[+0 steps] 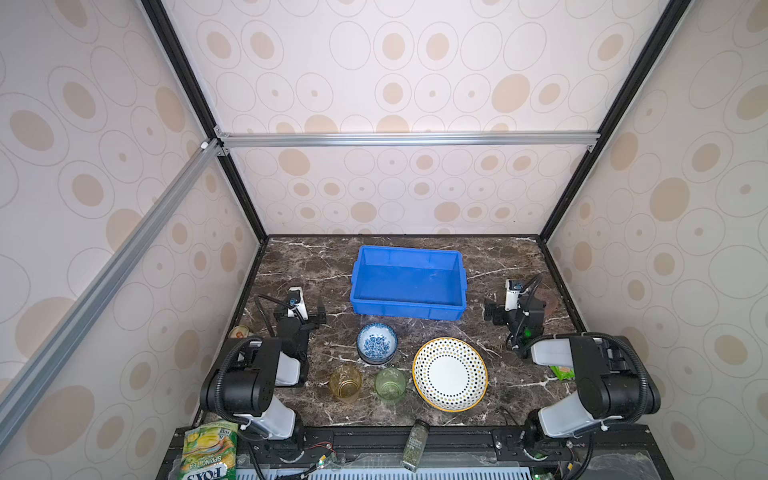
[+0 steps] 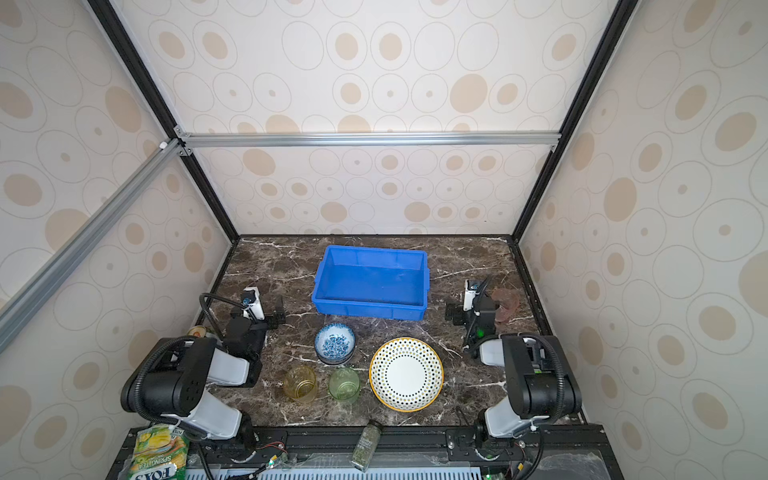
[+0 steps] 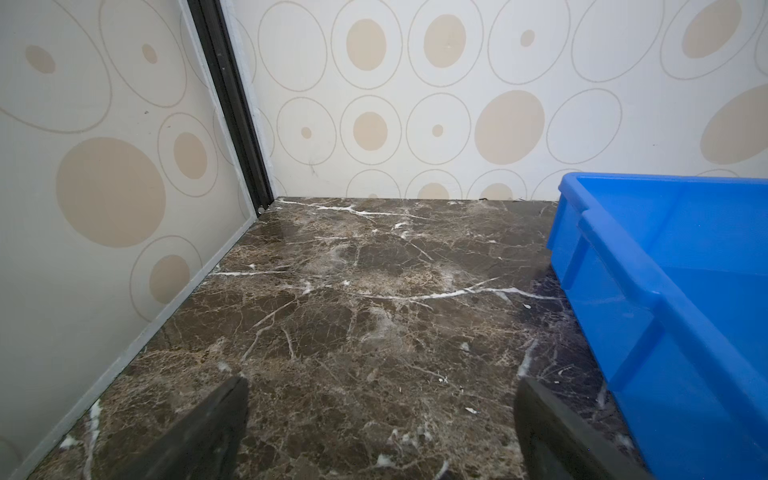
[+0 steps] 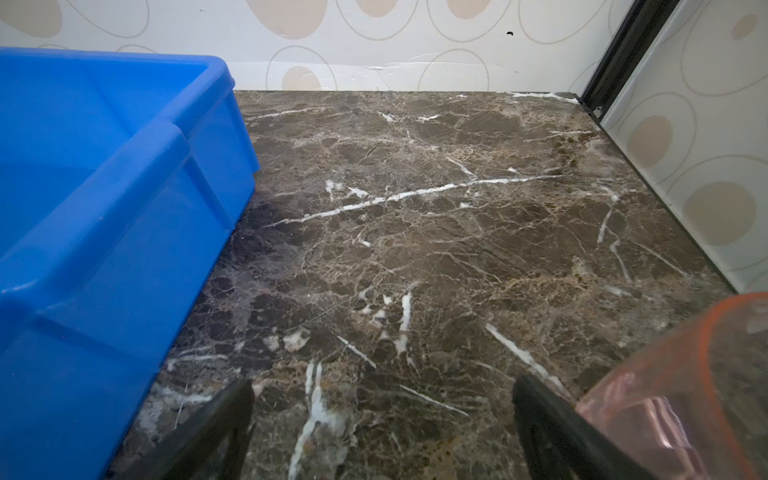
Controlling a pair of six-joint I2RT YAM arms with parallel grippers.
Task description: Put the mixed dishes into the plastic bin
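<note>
The blue plastic bin (image 1: 407, 309) (image 2: 370, 309) stands at the back middle of the marble table with nothing in it. In front of it sit a blue floral bowl (image 1: 377, 343) (image 2: 334, 343), a dotted plate (image 1: 450, 373) (image 2: 406, 374), a yellow tumbler (image 1: 345, 382) and a green tumbler (image 1: 390, 384). A pink tumbler (image 2: 505, 304) (image 4: 685, 395) stands just right of my right gripper (image 1: 513, 308) (image 4: 384, 382), which is open over bare marble. Left of the bin (image 3: 665, 299), my left gripper (image 1: 303, 308) (image 3: 382, 382) is open and holds nothing.
A spice jar (image 1: 415, 444) lies at the front edge. A small tin can (image 1: 239, 331) sits by the left wall behind the left arm. A yellow-green snack packet (image 1: 210, 451) lies front left, a green packet (image 1: 563, 372) under the right arm. Walls enclose three sides.
</note>
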